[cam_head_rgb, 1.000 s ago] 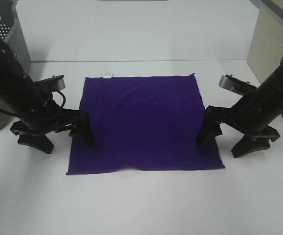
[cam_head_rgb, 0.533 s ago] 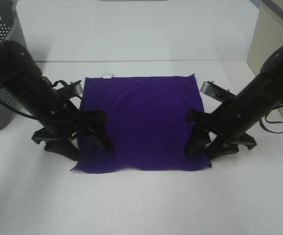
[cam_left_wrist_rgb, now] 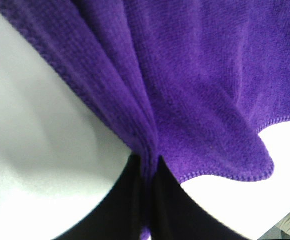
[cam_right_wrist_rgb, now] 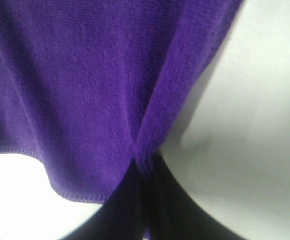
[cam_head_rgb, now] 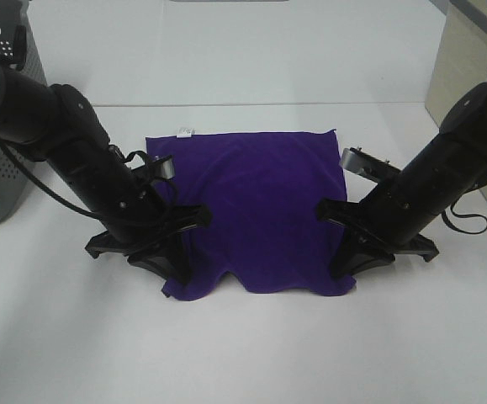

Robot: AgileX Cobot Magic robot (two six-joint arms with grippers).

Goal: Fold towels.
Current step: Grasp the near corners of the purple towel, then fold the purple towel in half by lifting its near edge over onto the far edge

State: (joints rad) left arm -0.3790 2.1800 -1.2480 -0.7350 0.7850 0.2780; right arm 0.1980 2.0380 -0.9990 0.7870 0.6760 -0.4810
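Jaws of left gripper (cam_left_wrist_rgb: pixel 146 172) and right gripper (cam_right_wrist_rgb: pixel 146 172) clamp the purple towel's (cam_head_rgb: pixel 256 202) side edges; wrist views reveal the bunched folds.

We see both arms swing inward here: 1 s back the left gripper (cam_left_wrist_rgb: pixel 148 172) and right gripper (cam_right_wrist_rgb: pixel 146 172) sit beside the towel (cam_head_rgb: pixel 256 189), now they pinch its near corners, so the front edge bunches narrower and sags mid-way.
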